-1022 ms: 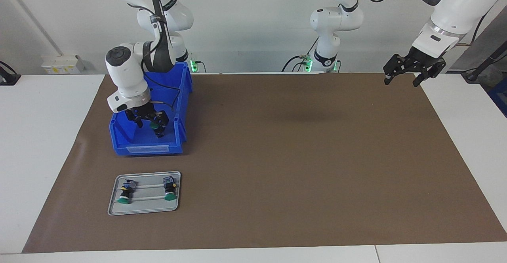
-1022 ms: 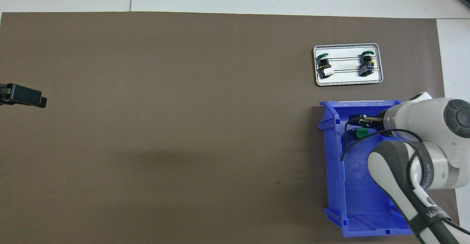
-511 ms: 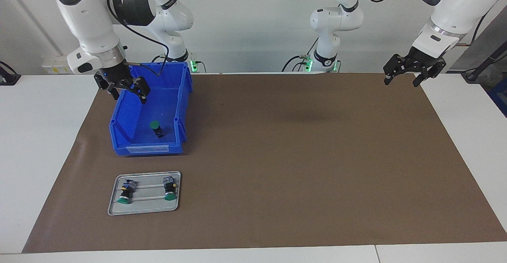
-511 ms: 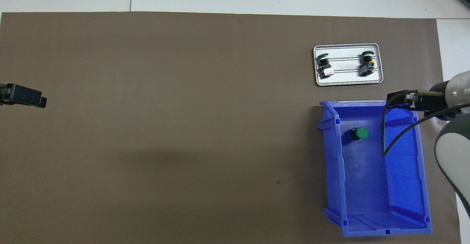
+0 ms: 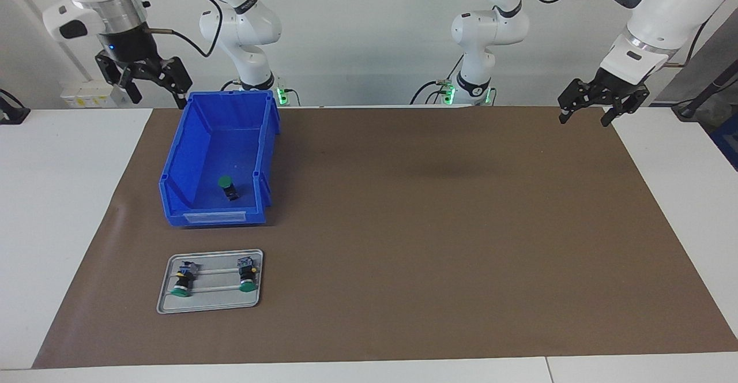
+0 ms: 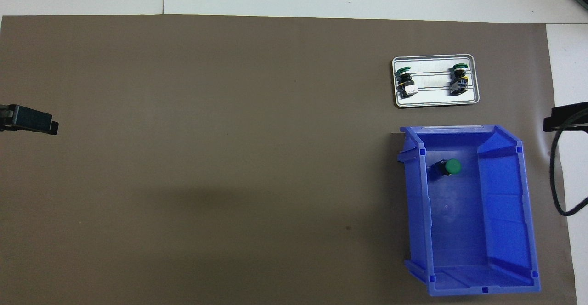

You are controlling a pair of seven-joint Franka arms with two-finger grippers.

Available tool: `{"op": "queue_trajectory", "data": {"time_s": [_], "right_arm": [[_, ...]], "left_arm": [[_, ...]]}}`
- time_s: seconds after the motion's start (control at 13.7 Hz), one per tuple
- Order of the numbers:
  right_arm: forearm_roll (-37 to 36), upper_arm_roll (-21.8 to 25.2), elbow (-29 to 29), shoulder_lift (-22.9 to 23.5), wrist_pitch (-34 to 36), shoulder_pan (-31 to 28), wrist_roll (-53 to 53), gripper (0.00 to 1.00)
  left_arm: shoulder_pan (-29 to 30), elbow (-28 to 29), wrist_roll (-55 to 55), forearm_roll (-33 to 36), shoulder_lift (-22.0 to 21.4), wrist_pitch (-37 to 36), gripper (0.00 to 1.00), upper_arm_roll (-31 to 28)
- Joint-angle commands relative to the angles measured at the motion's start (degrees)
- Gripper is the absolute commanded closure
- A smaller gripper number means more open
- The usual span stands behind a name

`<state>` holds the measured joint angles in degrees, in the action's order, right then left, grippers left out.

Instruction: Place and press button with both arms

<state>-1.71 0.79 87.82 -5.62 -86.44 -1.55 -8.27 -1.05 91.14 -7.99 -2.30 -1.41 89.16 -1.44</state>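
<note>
The button (image 5: pixel 228 187) lies in the blue bin (image 5: pixel 190 210) near the right arm's tabletop edge — tray (image 5: pixel 210 299) beside it. Both pincers, right (image 5: pixel 144 77) and left (image 5: pixel 602 105), hang open, empty.

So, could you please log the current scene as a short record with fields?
button: lies in the blue bin near its label end
metal tray: two green-capped buttons on it, farther from the robots than the bin
right gripper: raised high above the button in the bin, fingers open, empty
left gripper: waiting over the mat's edge at the left arm's end, fingers open, empty
</note>
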Motion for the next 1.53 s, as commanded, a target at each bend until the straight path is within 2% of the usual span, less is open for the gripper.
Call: {"op": "queue_trajectory", "data": {"time_s": [0.0,0.15,0.95,1.17,1.39,1.46], "right_arm": [[0.1,-0.3,0.5,1.2,1.7,-1.2,1.8,0.0],[0.0,-0.4,2.1,0.0,2.1,-1.2,1.8,0.0],[0.9,0.1,2.4,0.4,4.3,-1.1,3.4,0.0],[1.2,5.0,1.0,2.2,4.3,3.5,3.4,0.0],[2.3,5.0,-1.2,4.2,5.7,3.0,3.4,0.0],[2.8,5.1,-0.3,4.0,4.7,3.3,3.4,0.0]], "left_arm": [[0.3,1.7,-0.1,0.9,-1.6,0.1,0.0,0.4],[0.3,1.7,-0.1,0.8,-1.6,0.1,0.0,0.4],[0.3,1.7,-0.1,0.8,-1.6,0.1,0.0,0.4],[0.3,1.7,-0.1,0.9,-1.6,0.1,0.0,0.4],[0.3,1.7,-0.1,0.8,-1.6,0.1,0.0,0.4],[0.3,1.7,-0.1,0.8,-1.6,0.1,0.0,0.4]]}}
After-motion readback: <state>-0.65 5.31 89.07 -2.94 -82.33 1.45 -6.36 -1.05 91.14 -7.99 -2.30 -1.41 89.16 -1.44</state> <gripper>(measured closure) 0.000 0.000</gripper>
